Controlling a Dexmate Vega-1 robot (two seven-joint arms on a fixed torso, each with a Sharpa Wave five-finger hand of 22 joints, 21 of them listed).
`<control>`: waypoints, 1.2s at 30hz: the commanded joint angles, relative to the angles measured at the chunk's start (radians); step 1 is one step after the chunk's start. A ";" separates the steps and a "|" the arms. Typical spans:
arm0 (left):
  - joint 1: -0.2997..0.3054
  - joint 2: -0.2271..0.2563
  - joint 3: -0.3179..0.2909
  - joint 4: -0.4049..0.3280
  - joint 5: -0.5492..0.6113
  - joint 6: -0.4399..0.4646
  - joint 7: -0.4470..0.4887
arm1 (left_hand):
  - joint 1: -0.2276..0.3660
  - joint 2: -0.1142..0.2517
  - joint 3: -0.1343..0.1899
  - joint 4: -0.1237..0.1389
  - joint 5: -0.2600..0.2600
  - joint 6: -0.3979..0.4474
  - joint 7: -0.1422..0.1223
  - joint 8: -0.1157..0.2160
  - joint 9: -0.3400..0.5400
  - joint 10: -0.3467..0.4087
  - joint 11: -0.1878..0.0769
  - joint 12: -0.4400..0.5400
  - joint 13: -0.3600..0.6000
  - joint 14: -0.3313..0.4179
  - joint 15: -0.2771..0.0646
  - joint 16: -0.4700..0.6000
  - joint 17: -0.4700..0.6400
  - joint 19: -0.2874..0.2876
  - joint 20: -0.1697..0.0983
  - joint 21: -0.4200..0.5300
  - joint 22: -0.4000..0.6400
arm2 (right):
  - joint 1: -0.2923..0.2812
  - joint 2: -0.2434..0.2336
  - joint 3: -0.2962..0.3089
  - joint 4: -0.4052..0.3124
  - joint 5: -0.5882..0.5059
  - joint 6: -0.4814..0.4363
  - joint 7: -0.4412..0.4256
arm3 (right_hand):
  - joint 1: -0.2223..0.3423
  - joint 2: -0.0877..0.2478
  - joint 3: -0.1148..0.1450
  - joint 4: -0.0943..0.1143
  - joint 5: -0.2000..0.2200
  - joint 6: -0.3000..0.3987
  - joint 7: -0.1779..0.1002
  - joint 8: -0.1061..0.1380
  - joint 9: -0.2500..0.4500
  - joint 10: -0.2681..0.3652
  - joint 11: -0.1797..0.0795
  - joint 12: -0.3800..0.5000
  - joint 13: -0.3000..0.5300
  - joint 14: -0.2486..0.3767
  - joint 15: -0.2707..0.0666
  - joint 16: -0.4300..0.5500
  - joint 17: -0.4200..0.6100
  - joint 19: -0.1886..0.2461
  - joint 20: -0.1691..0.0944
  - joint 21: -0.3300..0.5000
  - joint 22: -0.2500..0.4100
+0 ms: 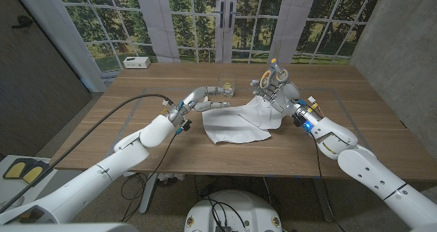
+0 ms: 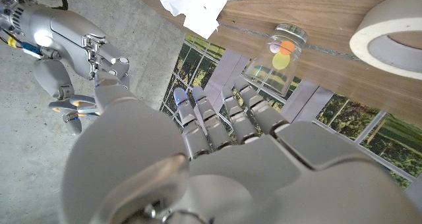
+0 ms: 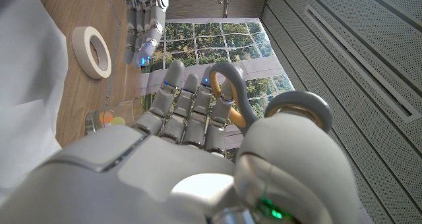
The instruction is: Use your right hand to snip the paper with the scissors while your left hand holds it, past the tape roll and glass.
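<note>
white paper [image 1: 235,121], grey-yellow scissors [image 1: 275,76], brown table [image 1: 136,109]

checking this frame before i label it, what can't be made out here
- Scissors blades: right wrist view shows the handle loops; the right hand covers the blades. In the head view they are too small.
- Left hand on the paper: head view too small to tell whether it grips or just touches.
- Tape roll: cut off by the left wrist view's edge.
- Glass: faint in the head view; its coloured contents are unidentifiable.

I see: small white box [image 1: 137,62] at table's [image 1: 136,133] far left corner | yellow-and-grey object [image 1: 24,169] on floor, left
</note>
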 commanded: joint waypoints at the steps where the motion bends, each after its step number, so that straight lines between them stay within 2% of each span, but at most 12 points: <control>1: -0.023 0.002 0.019 -0.002 0.132 0.003 0.050 | -0.017 -0.013 -0.013 0.012 0.000 -0.044 0.000 -0.008 0.003 -0.011 0.002 0.004 0.001 -0.015 -0.157 0.010 0.004 -0.010 0.008 -0.005 0.003 | 0.005 0.000 -0.001 0.001 -0.001 0.000 0.000 | 0.004 0.007 0.000 -0.005 -0.001 -0.002 0.000 0.007 0.003 0.000 0.006 -0.005 0.004 0.013 -0.049 -0.002 0.001 0.010 0.001 -0.002 0.003; 6: -0.012 0.002 0.022 -0.025 0.284 0.031 0.154 | -0.028 -0.021 -0.016 0.017 -0.002 -0.068 0.000 -0.009 0.003 -0.016 0.002 0.006 0.001 -0.022 -0.160 0.011 0.004 -0.016 0.005 -0.007 0.003 | 0.015 -0.001 -0.006 0.004 -0.001 -0.006 0.005 | 0.004 0.008 0.000 -0.005 -0.001 -0.004 0.000 0.008 0.003 0.001 0.006 -0.007 0.004 0.013 -0.049 -0.003 0.001 0.010 0.001 -0.003 0.003; 14: -0.020 0.017 0.051 -0.061 0.457 0.112 0.209 | -0.026 -0.018 -0.012 0.018 -0.001 -0.065 -0.001 -0.001 0.005 -0.004 0.002 0.012 0.001 -0.026 -0.163 0.012 0.003 -0.021 0.002 -0.009 0.002 | 0.023 0.005 -0.010 0.012 0.003 -0.008 0.011 | 0.005 0.008 0.001 -0.006 -0.002 -0.005 0.001 0.009 0.001 0.001 0.005 -0.011 0.005 0.014 -0.048 -0.005 0.001 0.011 0.002 -0.005 0.003; 20: -0.042 0.018 0.084 -0.062 0.526 0.132 0.220 | -0.019 -0.014 -0.008 0.016 0.001 -0.065 -0.001 0.001 0.005 0.001 0.001 0.015 0.001 -0.028 -0.165 0.013 0.003 -0.020 -0.001 -0.008 0.002 | 0.020 0.005 -0.007 0.015 0.003 -0.003 0.013 | 0.005 0.009 0.001 -0.007 -0.002 -0.005 0.000 0.010 -0.002 0.000 0.007 -0.015 0.005 0.016 -0.047 -0.006 0.001 0.012 0.002 -0.007 0.003; 21: -0.047 0.018 0.089 -0.060 0.534 0.133 0.222 | -0.018 -0.013 -0.007 0.015 0.001 -0.065 -0.001 0.001 0.005 0.002 0.001 0.015 0.001 -0.028 -0.165 0.013 0.003 -0.021 -0.001 -0.008 0.002 | 0.020 0.006 -0.007 0.016 0.003 -0.002 0.015 | 0.004 0.009 0.001 -0.007 -0.002 -0.005 0.001 0.011 -0.001 -0.003 -0.001 -0.017 0.005 0.016 -0.048 -0.007 0.001 0.013 0.002 -0.007 0.003; 24: -0.057 0.015 0.103 -0.052 0.547 0.133 0.225 | -0.013 -0.010 -0.005 0.014 0.002 -0.066 -0.001 0.002 0.005 0.003 0.001 0.016 0.001 -0.028 -0.166 0.013 0.002 -0.020 -0.002 -0.008 0.002 | 0.018 0.006 -0.005 0.017 0.003 0.000 0.013 | 0.004 0.009 0.001 -0.007 -0.003 -0.006 0.000 0.013 -0.002 0.002 0.007 -0.018 0.005 0.017 -0.047 -0.008 0.001 0.013 0.002 -0.009 0.003; 30: -0.076 0.009 0.124 -0.041 0.562 0.136 0.224 | -0.004 -0.006 0.000 0.011 0.004 -0.069 -0.002 0.003 0.006 0.005 0.000 0.017 0.001 -0.029 -0.166 0.014 0.002 -0.020 -0.002 -0.008 0.001 | 0.016 0.008 -0.001 0.024 0.008 0.003 0.021 | 0.003 0.009 0.001 -0.007 -0.003 -0.006 0.001 0.014 -0.003 0.003 0.007 -0.021 0.005 0.017 -0.047 -0.010 0.001 0.014 0.002 -0.011 0.003; 36: -0.069 -0.005 0.139 -0.054 0.623 0.205 0.257 | 0.010 0.008 0.007 0.009 0.008 -0.058 0.000 0.013 0.007 0.006 0.001 0.018 0.001 -0.031 -0.165 0.016 0.002 -0.021 0.004 -0.007 0.001 | 0.022 0.008 0.000 0.030 0.012 -0.002 0.024 | 0.002 0.009 0.001 -0.007 -0.004 -0.006 0.002 0.016 -0.005 0.003 0.008 -0.025 0.005 0.018 -0.046 -0.012 0.001 0.015 0.001 -0.012 0.003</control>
